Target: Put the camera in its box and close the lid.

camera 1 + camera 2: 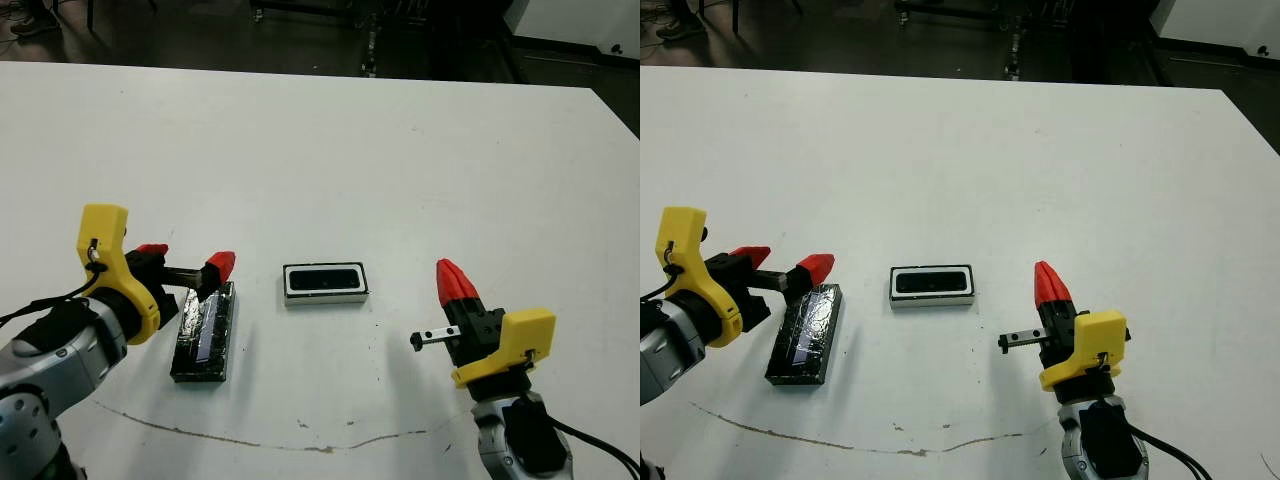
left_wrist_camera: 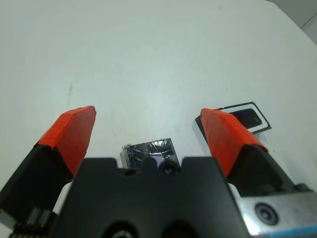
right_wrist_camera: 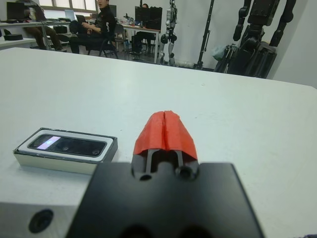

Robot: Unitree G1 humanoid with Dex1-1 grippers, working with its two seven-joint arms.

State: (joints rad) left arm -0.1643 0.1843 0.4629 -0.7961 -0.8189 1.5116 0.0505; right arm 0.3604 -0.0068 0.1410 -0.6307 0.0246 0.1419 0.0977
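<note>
Since the camera (image 3: 67, 145) already lies in the box (image 1: 325, 283), the left gripper (image 1: 186, 260), jaws spread, should pinch the lid (image 1: 204, 333) at the box's nine o'clock squarely across its narrow sides, while the right gripper (image 1: 456, 281) waits at four o'clock, jaws pressed together.

Head stereo pair: high, looking forward and down over the white table (image 1: 320, 150) toward its far edge.
Left wrist: low, close, along its own fingers.
Right wrist: near table level, facing the far edge.
Shared: the box (image 1: 325, 282), in all four views.
</note>
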